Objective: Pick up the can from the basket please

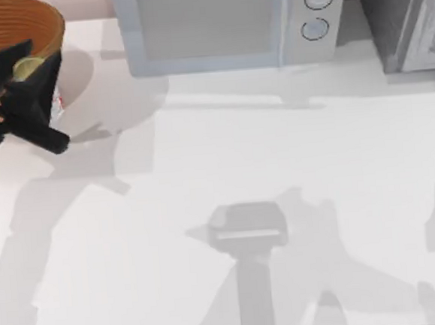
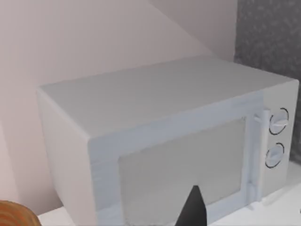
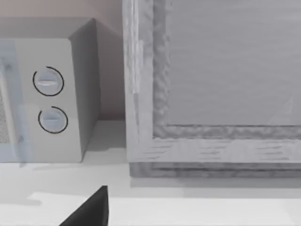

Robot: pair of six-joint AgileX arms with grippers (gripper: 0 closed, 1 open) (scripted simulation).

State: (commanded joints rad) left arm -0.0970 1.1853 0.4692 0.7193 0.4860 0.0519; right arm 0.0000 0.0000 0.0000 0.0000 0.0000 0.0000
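can (image 1: 27,68) and left gripper (image 1: 27,87) are seen together at the table's far left corner in the top view, and that closeness is what the next move is judged to turn on. a dull gold round end is shown facing up among the black gripper parts, so the can's long axis appears to be roughly upright; a sliver of white with red is glimpsed lower down, at the gripper's right edge. the can is placed at the basket's (image 1: 40,18) near rim, over or just outside it; which of the two cannot be told, since the gripper covers the join. the can seems to be held, judged from the black parts pressed on either side of it, though the fingertips themselves are hidden. the left arm is by far the nearer one. a lift straight up would be called for if the can is not yet clear of the rim. in the left wrist view a dark fingertip (image 2: 192,209) is seen before the microwave (image 2: 164,141), with a bit of the basket at the corner. the right arm is parked at the right; one dark finger (image 3: 89,212) is seen, and whether that gripper is spread cannot be told.
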